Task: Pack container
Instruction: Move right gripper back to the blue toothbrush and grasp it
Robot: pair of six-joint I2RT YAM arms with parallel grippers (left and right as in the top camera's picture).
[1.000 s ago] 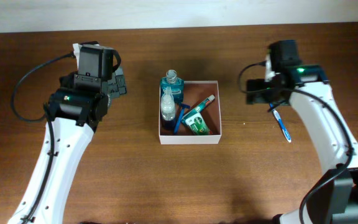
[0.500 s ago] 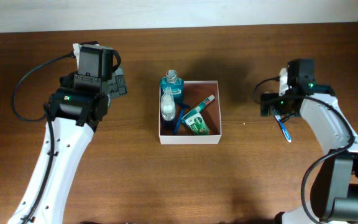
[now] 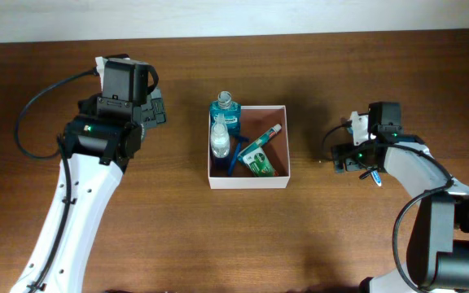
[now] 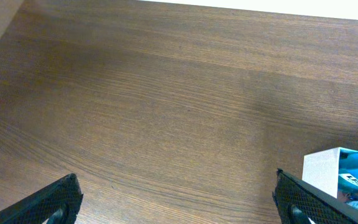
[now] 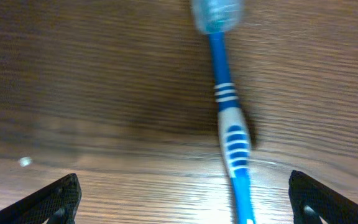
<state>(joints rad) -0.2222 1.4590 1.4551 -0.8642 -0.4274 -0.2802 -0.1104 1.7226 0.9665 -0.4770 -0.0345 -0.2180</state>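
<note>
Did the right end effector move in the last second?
Yes. In the overhead view the right end effector has come toward the near edge, from level with the far wall of the white-walled square container to over the blue-and-white toothbrush.

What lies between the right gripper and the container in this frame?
Nothing: in the overhead view only bare table separates the right gripper from the container.
</note>
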